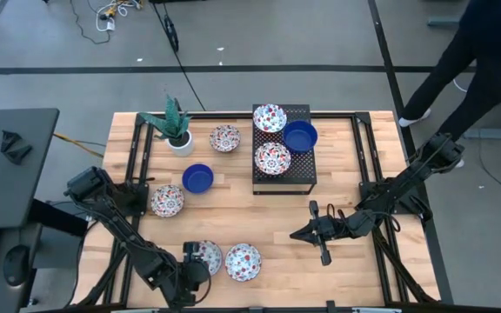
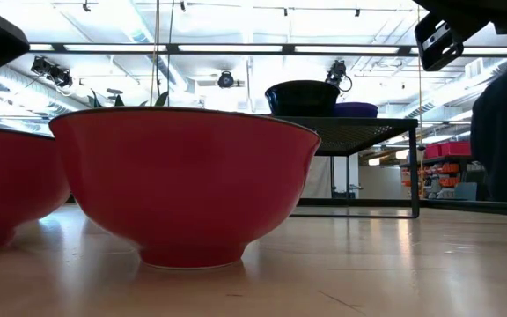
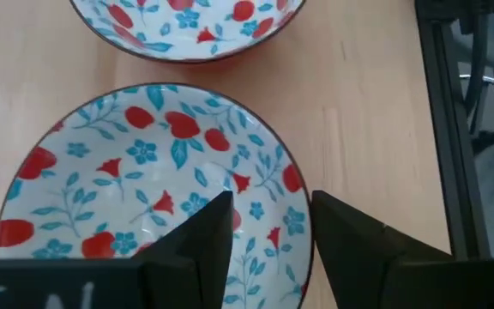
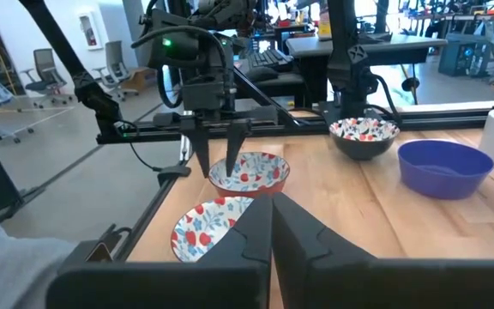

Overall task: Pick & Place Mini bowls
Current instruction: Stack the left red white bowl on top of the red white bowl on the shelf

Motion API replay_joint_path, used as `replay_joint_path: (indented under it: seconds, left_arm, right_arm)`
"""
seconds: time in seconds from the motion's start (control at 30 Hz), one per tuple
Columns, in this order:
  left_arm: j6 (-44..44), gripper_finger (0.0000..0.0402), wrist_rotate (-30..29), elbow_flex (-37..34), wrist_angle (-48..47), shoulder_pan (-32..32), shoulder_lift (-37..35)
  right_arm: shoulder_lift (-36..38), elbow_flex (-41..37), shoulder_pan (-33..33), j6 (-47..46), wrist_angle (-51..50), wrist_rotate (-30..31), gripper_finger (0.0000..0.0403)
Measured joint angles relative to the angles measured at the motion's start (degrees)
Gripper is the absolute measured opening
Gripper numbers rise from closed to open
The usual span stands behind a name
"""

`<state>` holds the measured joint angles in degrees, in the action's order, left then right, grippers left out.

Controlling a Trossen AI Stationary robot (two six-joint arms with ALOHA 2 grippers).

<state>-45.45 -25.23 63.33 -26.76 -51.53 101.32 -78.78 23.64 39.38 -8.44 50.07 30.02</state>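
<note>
We see our left gripper (image 3: 271, 225) with its fingers parted just above the white floral-patterned mini bowl (image 3: 148, 193) at the near edge of the wooden table (image 1: 355, 261), while our right gripper (image 1: 318, 231) hovers closed mid-table.

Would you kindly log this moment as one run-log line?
left hand: open over floral bowl, front edge | right hand: shut, empty, idle mid-table | rack: three bowls

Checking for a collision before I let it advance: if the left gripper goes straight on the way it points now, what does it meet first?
Most likely the floral bowl directly under it: the left gripper points down with open fingers astride the bowl's rim. How much gap remains is unclear.
</note>
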Motion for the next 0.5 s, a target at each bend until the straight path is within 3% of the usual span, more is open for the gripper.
replay_joint_path:
  seconds: [0.27,0.5]
  left_arm:
    - [-0.13,0.01,1.66,0.0,-0.04,0.3,0.0]
    - [-0.44,0.0076,4.71,0.0,-0.07,1.75,0.0]
  right_arm:
    - [0.0,0.02,0.0,0.1,-0.02,-0.01,0.0013]
    - [-0.02,0.02,0.0,0.06,-0.74,-0.02,0.0013]
